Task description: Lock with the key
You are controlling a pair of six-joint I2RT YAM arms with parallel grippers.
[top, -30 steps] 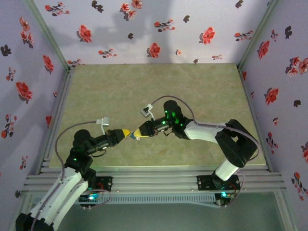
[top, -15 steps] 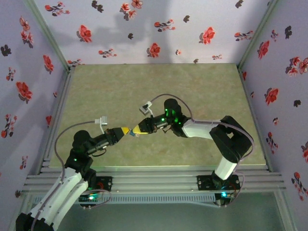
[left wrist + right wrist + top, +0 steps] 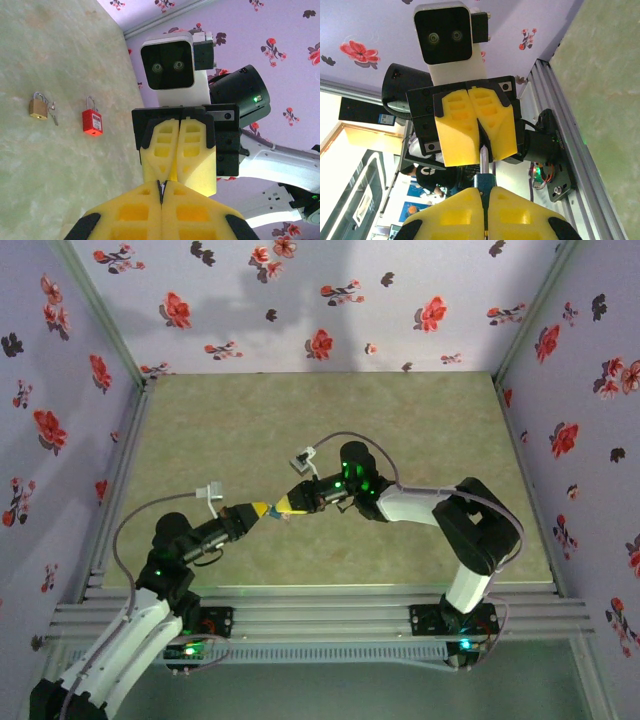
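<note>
My two grippers meet tip to tip well above the table's middle front. My right gripper (image 3: 284, 506) (image 3: 485, 192) is shut on the dark head of a key (image 3: 483, 167). Its silver blade points at my left gripper (image 3: 262, 510) (image 3: 162, 184), and its tip reaches the seam between those yellow fingers (image 3: 457, 132). The left jaws are pressed together, with a thin silver sliver showing at the very tip of the seam. In the left wrist view a red padlock (image 3: 92, 120) and a brass padlock (image 3: 37, 106) with a small key hanging from it lie on the table.
The green table top (image 3: 320, 420) is walled on three sides by flowered panels (image 3: 300, 300). An aluminium rail (image 3: 330, 605) runs along the near edge, where both arm bases are bolted. Grey cables loop over each wrist.
My right gripper has barely moved the key, and the fingertips still meet. The left arm has stayed almost still.
</note>
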